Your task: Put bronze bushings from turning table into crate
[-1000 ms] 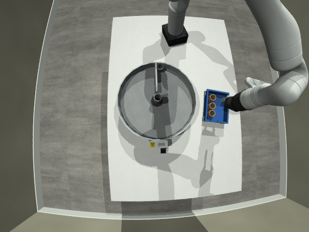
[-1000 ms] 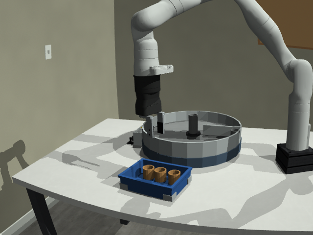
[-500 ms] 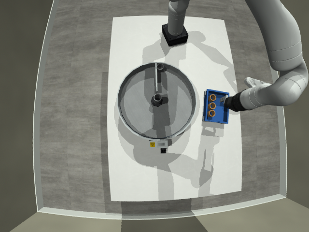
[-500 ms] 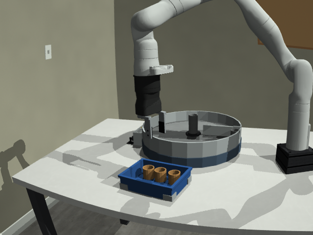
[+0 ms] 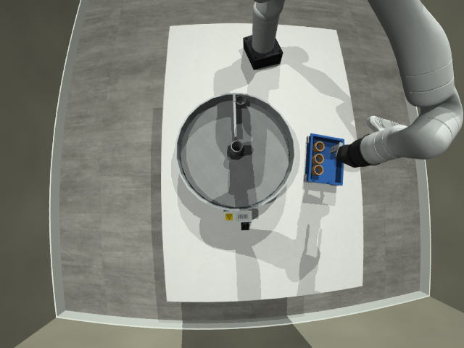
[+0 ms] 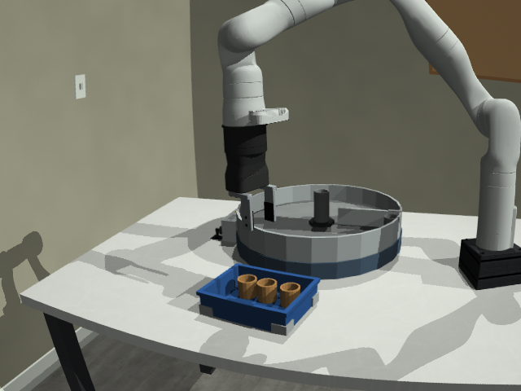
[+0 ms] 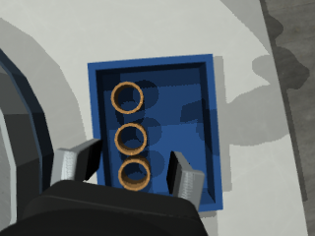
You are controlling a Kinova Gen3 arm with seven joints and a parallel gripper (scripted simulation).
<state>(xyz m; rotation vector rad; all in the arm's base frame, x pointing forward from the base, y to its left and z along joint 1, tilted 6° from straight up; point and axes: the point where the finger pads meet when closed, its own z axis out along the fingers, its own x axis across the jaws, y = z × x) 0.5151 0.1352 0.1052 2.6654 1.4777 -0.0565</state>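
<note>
Three bronze bushings [image 5: 319,146] [image 5: 318,159] [image 5: 317,170] stand upright in a row inside the blue crate [image 5: 334,176] [image 6: 248,313] [image 7: 189,98]. They also show in the side view [image 6: 247,286] [image 6: 266,289] [image 6: 290,293] and in the wrist view [image 7: 127,96] [image 7: 131,139] [image 7: 134,174]. My gripper [image 5: 336,148] [image 6: 257,208] [image 7: 135,159] is open and empty. It hangs well above the crate, its fingers spread over the nearest bushing without touching it. One steel bushing [image 5: 240,99] sits on the turning table [image 5: 202,149] [image 6: 319,248] near its far rim, beside a radial divider.
A dark post [image 5: 236,148] [image 6: 321,206] stands at the turning table's centre. The table's rim shows at the left of the wrist view [image 7: 20,147]. The arm's black base [image 5: 262,52] [image 6: 490,261] stands behind the turning table. The crate lies just right of the turning table.
</note>
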